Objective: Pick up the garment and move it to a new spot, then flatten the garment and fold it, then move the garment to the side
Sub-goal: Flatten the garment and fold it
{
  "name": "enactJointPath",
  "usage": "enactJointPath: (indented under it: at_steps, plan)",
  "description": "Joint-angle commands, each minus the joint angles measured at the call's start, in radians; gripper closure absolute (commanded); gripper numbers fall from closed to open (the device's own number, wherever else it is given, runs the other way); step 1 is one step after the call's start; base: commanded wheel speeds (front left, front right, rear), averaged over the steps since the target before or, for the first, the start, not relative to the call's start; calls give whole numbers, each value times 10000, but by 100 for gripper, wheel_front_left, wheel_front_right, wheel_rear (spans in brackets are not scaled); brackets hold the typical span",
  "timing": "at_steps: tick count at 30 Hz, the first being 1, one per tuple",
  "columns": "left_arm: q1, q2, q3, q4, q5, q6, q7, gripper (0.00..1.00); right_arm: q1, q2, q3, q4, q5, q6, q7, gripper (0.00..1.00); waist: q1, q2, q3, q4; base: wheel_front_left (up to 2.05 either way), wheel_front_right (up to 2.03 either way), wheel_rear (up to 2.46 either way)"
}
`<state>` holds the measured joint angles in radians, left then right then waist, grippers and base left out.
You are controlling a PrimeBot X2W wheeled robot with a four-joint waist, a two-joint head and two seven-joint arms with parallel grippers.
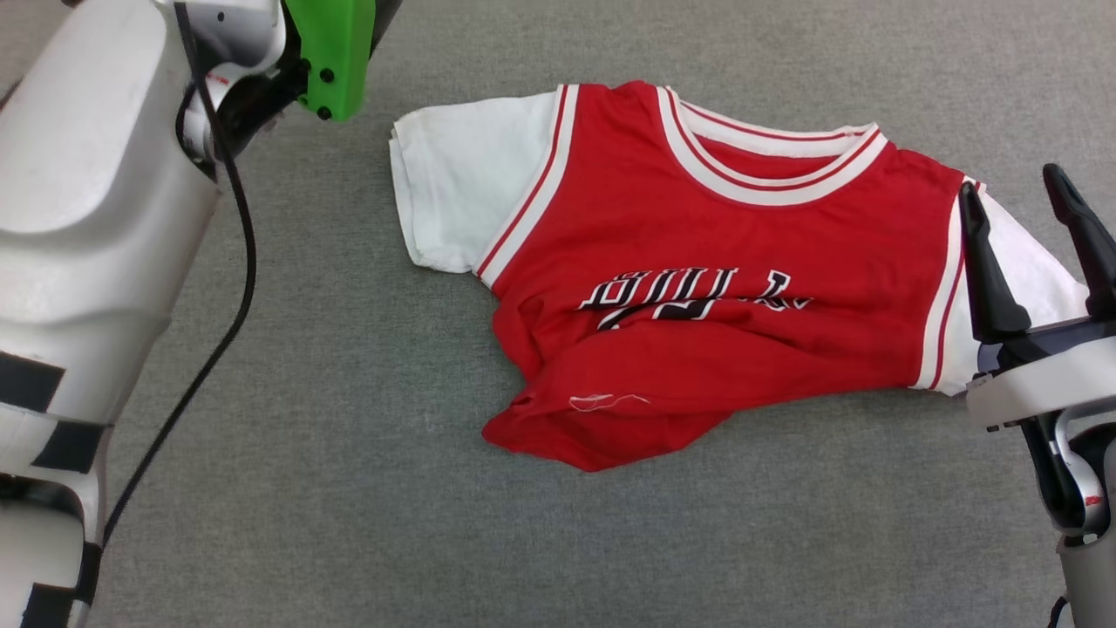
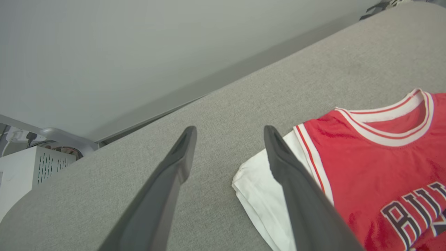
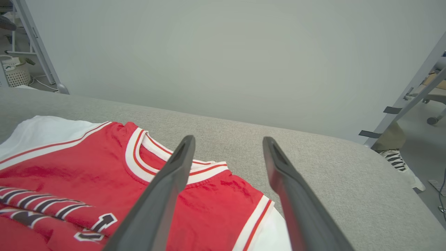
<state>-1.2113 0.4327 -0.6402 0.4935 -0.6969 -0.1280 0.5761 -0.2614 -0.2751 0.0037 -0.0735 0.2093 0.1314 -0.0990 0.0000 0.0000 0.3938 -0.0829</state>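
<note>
On grey surface (image 1: 349,453), garment (image 1: 697,244) face-up, hem (image 1: 575,440) bunched, lettering (image 1: 689,298) creased, half-hidden

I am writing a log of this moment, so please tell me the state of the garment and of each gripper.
Garment: lying front up on the surface, unfolded, lower part crumpled.
Left gripper: open, empty, near one white sleeve.
Right gripper: open, empty, by the other sleeve.
</note>
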Motion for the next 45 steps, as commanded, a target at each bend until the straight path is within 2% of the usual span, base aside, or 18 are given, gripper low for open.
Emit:
enactJointPath:
  at_steps: [1, 8, 15, 21, 22, 23, 27, 33, 37, 41, 45]
  plan:
    - [-373, 133, -254, 142, -358, -25, 474, 0, -168, 68, 74, 42, -102, -7, -79, 0, 0, 0, 582, -434, 0, 0, 0]
    - [-1243, 411, -1840, 981, -1394, -26, 2651, 0, -629, 218, 410, 370, -124, -7, -330, 0, 0, 0, 1283, -882, 0, 0, 0]
    - [-1085, 757, -3083, 1767, -1523, -26, 2861, 0, -985, 320, 635, 646, 97, -7, -561, 0, 0, 0, 1652, -1174, 0, 0, 0]
    - [-699, 1003, -4309, 1764, -2051, -26, 3049, 0, -1099, 175, 620, 966, 191, -7, -733, 0, 0, 0, 1696, -1128, 0, 0, 0]
    - [-637, 1048, -4418, 1741, -2243, -26, 2968, 55, -1133, 165, 614, 1013, 201, -7, -758, 0, 0, 0, 1655, -1104, 0, 0, 0]
    - [-596, 1068, -4506, 1712, -2372, -26, 2849, 100, -1144, 151, 587, 1044, 199, -7, -771, 0, 0, 0, 1603, -1060, 0, 0, 0]
    - [-598, 1262, -4920, 1451, -2537, -26, 1764, 100, -1162, -60, 410, 1050, 181, -7, -761, 0, 0, 0, 1219, -794, 0, 0, 0]
    - [-414, 1589, -4914, 1293, -2668, -26, -771, 100, -1188, -906, -358, 845, 457, -7, -275, 0, 0, 0, 336, -201, 0, 0, 0]
    - [-30, 1848, -4744, 1155, -2884, -26, -1978, 100, -1204, -1416, -663, 396, 1180, -7, 890, 0, 0, 0, -117, 157, 0, 0, 0]
    - [320, 2004, -4779, 881, -2938, -27, -2572, 100, -1263, -2204, -570, 163, 2384, -7, 2584, 0, 0, 0, -391, 535, 0, 0, 0]
    - [561, 2063, -4773, 574, -2957, 4, -2906, 100, -1384, -3460, -143, 33, 3242, -7, 4609, 0, 0, 0, -506, 850, 0, 0, 0]
